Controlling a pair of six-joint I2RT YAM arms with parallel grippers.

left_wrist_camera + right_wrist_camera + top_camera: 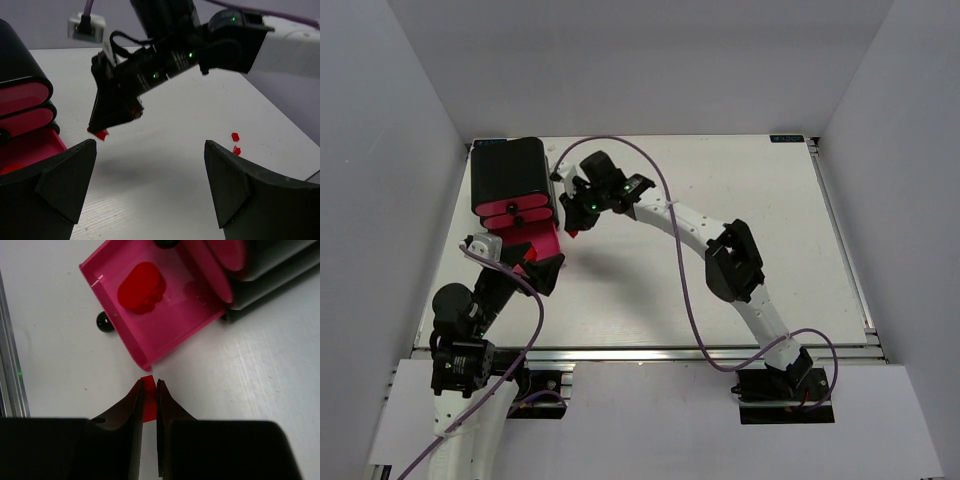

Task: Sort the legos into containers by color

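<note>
From above, the right arm point(720, 250) reaches across the white table point(740, 200) to a glossy black housing point(510, 172) at the far left. The housing's two upper pink drawers point(516, 215) are closed, and the bottom drawer point(542, 240) is pulled out toward the left arm point(470, 320). From this height the bricks are too small to make out. The left wrist camera shows the left gripper point(150, 145) with its two dark fingers point(65, 180) spread wide and nothing between them, only bare tabletop. Beyond it the right arm's black head tilts down, with a small red brick point(100, 134) at its tip, close to the open drawer's edge. Two loose red bricks point(235, 142) lie close together on the table farther right, well apart from the drawers. The right wrist camera shows the right gripper point(149, 386) pinched almost fully together on the red brick, which is wedged between the fingertips. The brick sits just outside the nearest corner of the pulled-out drawer, over the table rather than inside. A larger red piece point(141, 287) rests on the drawer's floor. A small black knob point(105, 321) juts from the drawer's front wall.
</note>
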